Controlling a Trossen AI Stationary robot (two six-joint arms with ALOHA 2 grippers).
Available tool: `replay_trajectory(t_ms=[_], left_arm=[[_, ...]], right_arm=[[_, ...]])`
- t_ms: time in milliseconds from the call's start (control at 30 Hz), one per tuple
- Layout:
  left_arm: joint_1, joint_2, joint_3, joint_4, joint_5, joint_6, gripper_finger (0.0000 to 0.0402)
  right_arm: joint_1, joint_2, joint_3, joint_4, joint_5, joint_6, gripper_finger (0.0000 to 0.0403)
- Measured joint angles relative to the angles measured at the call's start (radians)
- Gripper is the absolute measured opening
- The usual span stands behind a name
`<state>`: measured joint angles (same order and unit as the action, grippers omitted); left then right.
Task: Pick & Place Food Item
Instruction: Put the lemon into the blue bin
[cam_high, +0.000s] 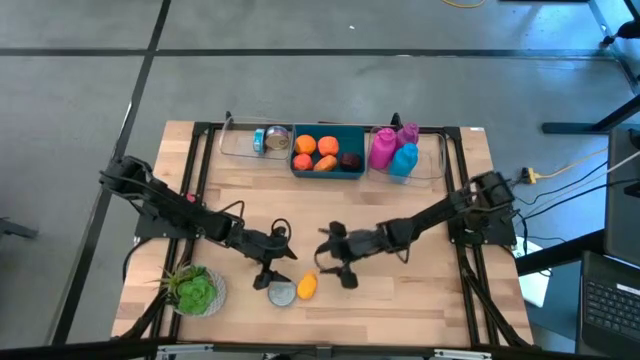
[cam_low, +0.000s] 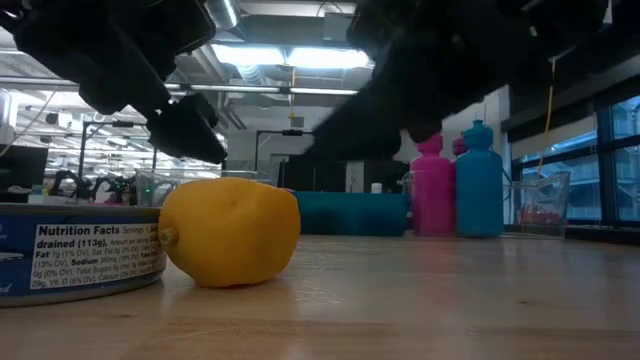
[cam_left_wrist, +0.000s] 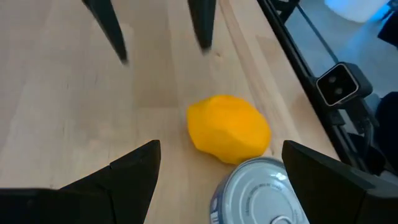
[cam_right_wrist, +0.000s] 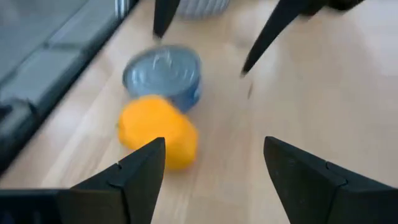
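From above, you see a teal bin (cam_high: 327, 163) at the table's far edge holding orange fruits (cam_high: 315, 152) and one dark item (cam_high: 349, 160). A clear tray (cam_high: 238, 145) to its left holds a can lying on its side (cam_high: 272, 140); a second clear tray (cam_high: 430, 165) on its right holds pink bottles (cam_high: 383, 148) and a blue bottle (cam_high: 404, 160). A white bowl (cam_high: 199, 299) of green leaves sits at the near left. The yellow lemon (cam_high: 308, 286) lies near the front edge, touching a flat tin (cam_high: 282, 293). Your left gripper (cam_high: 275, 277) hangs just behind the tin, your right gripper (cam_high: 337, 272) just right of the lemon; neither holds anything.

At table height, the lemon (cam_low: 230, 232) rests on the wood against the labelled tin (cam_low: 80, 258) (both grippers are only dark shapes overhead).

Through the left wrist, the fingers (cam_left_wrist: 134, 171) stand wide apart, the lemon (cam_left_wrist: 228, 127) and tin (cam_left_wrist: 261, 193) ahead between them.

Through the right wrist, the fingers (cam_right_wrist: 142, 168) are likewise spread, with the lemon (cam_right_wrist: 158, 130) just beyond the one tip and the tin (cam_right_wrist: 163, 71) behind it.
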<state>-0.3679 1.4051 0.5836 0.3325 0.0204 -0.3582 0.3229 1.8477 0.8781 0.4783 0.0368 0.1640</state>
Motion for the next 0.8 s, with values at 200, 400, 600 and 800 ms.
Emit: replay_trajectory(t_ms=[200, 400, 600, 800], left_arm=[[0.000, 0.000, 0.006, -0.068, 0.006, -0.063, 0.0326], [0.000, 0.000, 0.006, -0.068, 0.006, -0.077, 0.0326], [-0.006, 0.000, 0.006, -0.060, 0.008, -0.085, 0.0326], [-0.006, 0.000, 0.006, -0.060, 0.035, -0.101, 0.0326]], right_arm=[[0.052, 0.080, 0.101, -0.036, 0.001, -0.038, 0.0272], [0.101, 0.130, 0.165, -0.042, 0.031, -0.075, 0.0272], [0.117, 0.203, 0.216, -0.040, 0.071, -0.075, 0.0272], [0.129, 0.247, 0.260, -0.042, 0.083, -0.075, 0.0272]])
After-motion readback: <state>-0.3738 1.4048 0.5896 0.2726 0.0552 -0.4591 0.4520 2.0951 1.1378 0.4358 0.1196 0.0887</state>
